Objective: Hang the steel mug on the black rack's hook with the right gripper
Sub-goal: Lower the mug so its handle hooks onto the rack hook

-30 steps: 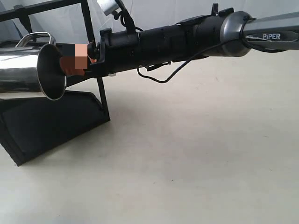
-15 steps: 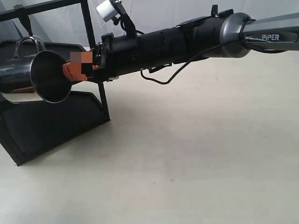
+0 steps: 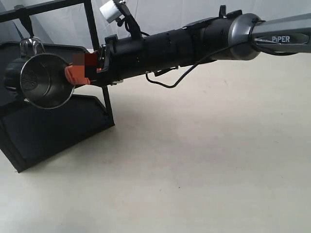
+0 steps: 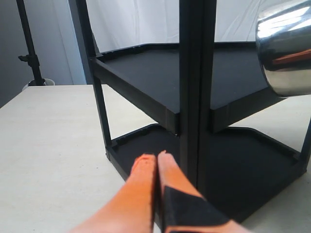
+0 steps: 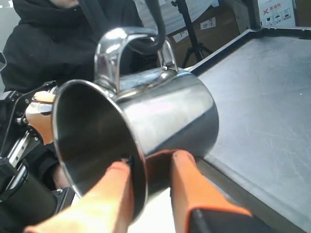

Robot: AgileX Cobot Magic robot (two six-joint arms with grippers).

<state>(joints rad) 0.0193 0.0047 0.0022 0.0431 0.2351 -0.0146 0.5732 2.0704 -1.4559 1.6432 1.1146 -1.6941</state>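
One mug and one rack stood in view, with two orange-fingered hands. The right hand had let go of the mug's rim, one finger inside and one outside the wall; the mug hung on its side with the handle uppermost, around a dark hook. "PiPER" was readable on the grey arm segment. Beyond the right hand lay the rack's upper shelf; a loose black cable hung under the arm. The left hand was closed and empty, well above the pale surface, just before a rack post.
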